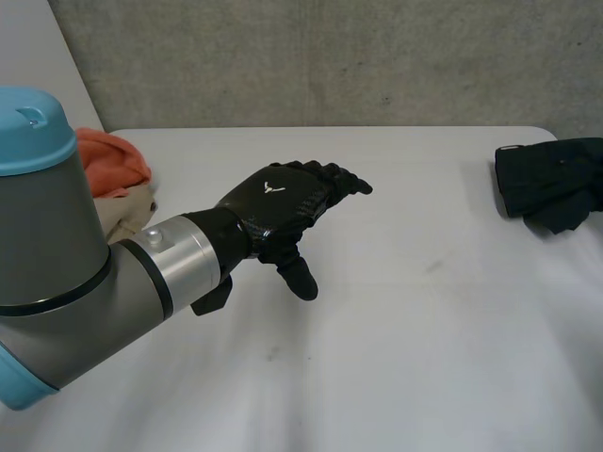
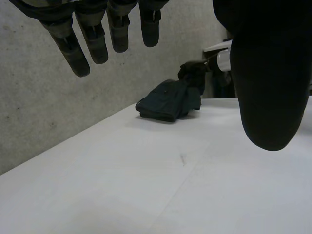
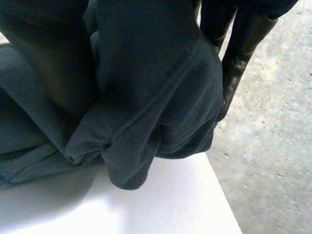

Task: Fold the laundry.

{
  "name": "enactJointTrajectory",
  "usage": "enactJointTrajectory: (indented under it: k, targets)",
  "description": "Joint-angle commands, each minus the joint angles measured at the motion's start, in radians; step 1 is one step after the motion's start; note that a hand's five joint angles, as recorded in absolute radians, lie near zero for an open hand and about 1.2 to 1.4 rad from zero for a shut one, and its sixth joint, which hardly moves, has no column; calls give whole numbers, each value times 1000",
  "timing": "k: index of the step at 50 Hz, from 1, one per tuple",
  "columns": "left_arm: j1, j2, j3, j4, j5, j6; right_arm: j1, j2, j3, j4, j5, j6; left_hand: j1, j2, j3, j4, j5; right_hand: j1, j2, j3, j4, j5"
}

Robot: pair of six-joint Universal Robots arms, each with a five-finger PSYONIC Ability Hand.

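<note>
A bunched dark green garment (image 1: 542, 179) lies at the table's far right edge. My right hand (image 3: 234, 73) is on it with its fingers curled round a thick fold of the cloth (image 3: 122, 97), right beside the table's corner. In the left wrist view the same garment (image 2: 168, 102) sits across the table, with the right hand (image 2: 192, 73) on top of it. My left hand (image 1: 283, 202) hovers above the middle of the table, fingers (image 2: 97, 44) straight and thumb (image 2: 270, 87) spread, holding nothing and well apart from the garment.
An orange garment (image 1: 113, 160) lies on a beige one (image 1: 122, 212) in a pile at the table's left, behind my left arm. The white table (image 1: 377, 330) stands against a grey concrete wall (image 1: 330, 56).
</note>
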Motion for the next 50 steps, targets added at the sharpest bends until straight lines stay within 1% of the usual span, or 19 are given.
enactJointTrajectory:
  k: [1,2,7,11,12,15,16,19,23,29,32,33,36,37,40,41,44,45,50]
  targets:
    - [0,-1,0,0,0,0,-29,18,2,30,26,-135,9,-5,-13,-4,-22,-488,-771,-729,-804,-610]
    - [0,-1,0,0,0,0,-33,19,4,35,36,-151,9,-5,-13,-4,-22,-702,-985,-943,-1018,-824]
    - [0,-1,1,0,0,0,-34,10,1,61,83,-178,9,-5,-13,-4,-22,-702,-985,-943,-1018,-824]
    - [2,0,1,-1,0,0,-21,-30,2,81,278,-298,9,-5,-13,-4,-22,-702,-985,-943,-1018,-824]
    - [2,0,1,-1,0,0,-14,-63,7,87,371,-400,9,-5,-13,-4,-22,-702,-985,-943,-1018,-824]
    - [3,2,1,-1,0,0,2,-114,18,90,492,-589,9,-5,-13,-4,-22,-702,-985,-943,-1018,-824]
    - [3,3,3,-1,0,0,9,-144,37,84,552,-697,9,-5,-13,-4,-22,-702,-985,-943,-1018,-824]
    - [5,8,6,-1,0,0,45,-216,65,35,611,-818,6,-8,-16,-7,-25,-702,-985,-943,-1018,-824]
    - [8,15,10,0,0,2,133,-295,88,-67,625,-786,6,-8,-16,-7,-25,-702,-985,-943,-1018,-824]
    - [32,42,17,9,-21,3,258,-393,189,-105,585,-691,6,-8,-16,-7,-25,-702,-985,-943,-1018,-824]
    - [87,61,15,37,-70,3,356,-451,313,-111,476,-576,-3,-17,-24,-16,-34,-702,-985,-943,-1018,-824]
    - [104,68,15,46,-84,5,397,-500,397,-111,408,-517,-5,-20,-27,-19,-36,-702,-985,-943,-1018,-824]
    - [173,81,17,86,-136,14,450,-598,549,-114,307,-441,-15,-30,-37,-29,-46,-702,-985,-943,-1018,-824]
    - [217,83,21,110,-159,14,479,-667,655,-126,245,-401,-15,-30,-37,-29,-46,-702,-985,-943,-1018,-824]
    - [304,77,27,146,-173,17,531,-747,807,-155,168,-369,-15,-30,-37,-29,-46,-702,-985,-943,-1018,-824]
    - [366,71,29,169,-172,18,566,-792,906,-182,131,-367,-15,-30,-37,-29,-46,-702,-985,-943,-1018,-824]
    - [452,36,36,199,-170,29,627,-852,1077,-241,89,-369,-15,-30,-37,-29,-46,-702,-985,-943,-1018,-824]
    - [516,-15,52,218,-166,46,644,-863,1117,-258,85,-373,-15,-30,-37,-29,-46,-702,-985,-943,-1018,-824]
    - [643,-168,128,243,-163,152,707,-916,1285,-301,83,-427,-15,-30,-37,-29,-46,-702,-985,-943,-1018,-824]
